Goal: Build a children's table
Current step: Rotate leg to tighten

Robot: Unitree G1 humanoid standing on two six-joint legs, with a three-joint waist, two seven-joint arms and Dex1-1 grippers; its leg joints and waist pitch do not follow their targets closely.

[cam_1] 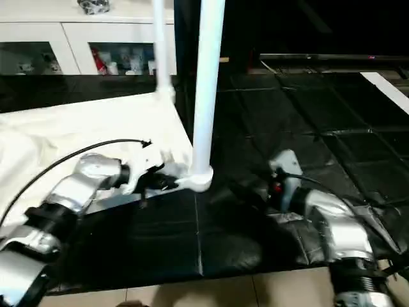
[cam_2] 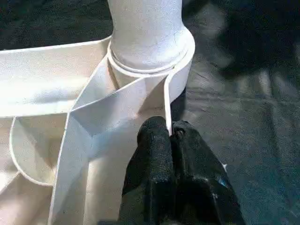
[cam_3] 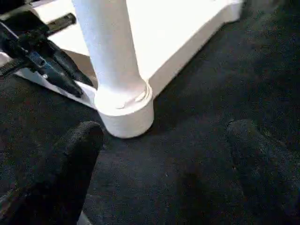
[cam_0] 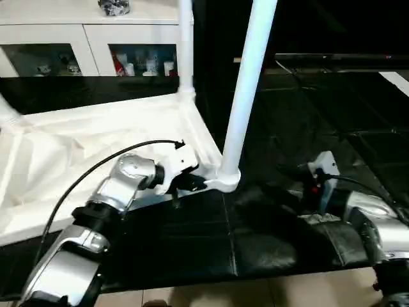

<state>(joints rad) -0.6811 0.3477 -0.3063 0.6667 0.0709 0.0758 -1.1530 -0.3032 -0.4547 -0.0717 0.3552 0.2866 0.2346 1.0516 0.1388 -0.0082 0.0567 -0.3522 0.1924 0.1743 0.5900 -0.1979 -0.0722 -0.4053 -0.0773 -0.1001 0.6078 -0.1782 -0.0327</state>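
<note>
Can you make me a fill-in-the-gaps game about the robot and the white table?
1. The tabletop lies upside down on a ___ mat.
2. The left gripper is shut on the tabletop's ___.
3. The right gripper is ___, holding nothing.
4. The near leg stands in a ___ socket.

Missing words: black; rim; open; corner

The near leg (cam_0: 246, 89) runs off the top edge of the head view, so its free end is cut off; the far leg (cam_0: 185, 45) is cut the same way. The tabletop (cam_0: 57, 160) leaves the frame at the left edge, hiding its near left corner. The cabinet (cam_0: 89, 38) at upper left is cropped at the top, and the items behind its glass are too small to identify. A dark object (cam_0: 114, 6) on it is cut off and unclear. The right forearm (cam_0: 377, 230) leaves the frame at lower right.
</note>
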